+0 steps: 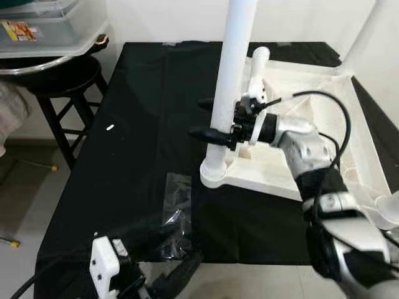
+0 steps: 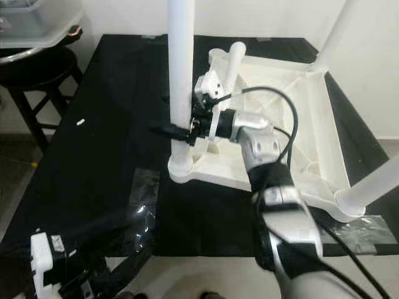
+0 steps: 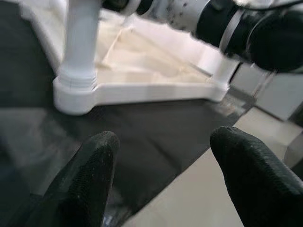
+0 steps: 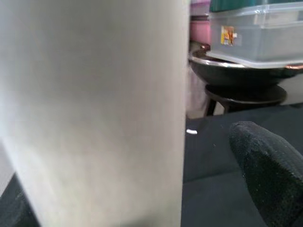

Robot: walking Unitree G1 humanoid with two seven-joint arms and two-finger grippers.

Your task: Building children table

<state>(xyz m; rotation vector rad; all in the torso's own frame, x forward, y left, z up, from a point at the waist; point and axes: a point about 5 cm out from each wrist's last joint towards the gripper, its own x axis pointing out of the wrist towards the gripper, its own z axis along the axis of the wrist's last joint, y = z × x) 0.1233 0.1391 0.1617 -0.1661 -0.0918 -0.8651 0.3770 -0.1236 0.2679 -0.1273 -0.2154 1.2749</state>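
A white children's table (image 1: pixel 324 124) lies upside down on a black cloth (image 1: pixel 137 156). One white leg (image 1: pixel 234 62) stands upright in its near left corner socket (image 1: pixel 215 171). My right gripper (image 1: pixel 198 117) reaches in from the right and straddles this leg, open; in the right wrist view a gap shows between the leg (image 4: pixel 94 109) and one finger (image 4: pixel 265 175). A loose white leg (image 1: pixel 259 62) leans inside the frame behind it. Two more legs stand at the far right (image 1: pixel 365 37) and near right (image 2: pixel 374 187) corners. My left gripper (image 3: pixel 163 161) hangs open and holds nothing, low at the cloth's front edge.
A clear plastic bag (image 1: pixel 177 212) lies on the cloth in front of the table's corner. A small white piece (image 1: pixel 110 128) lies to the left. A black stool (image 1: pixel 62 93) at the far left carries a dark bowl and clear plastic boxes (image 1: pixel 43 28).
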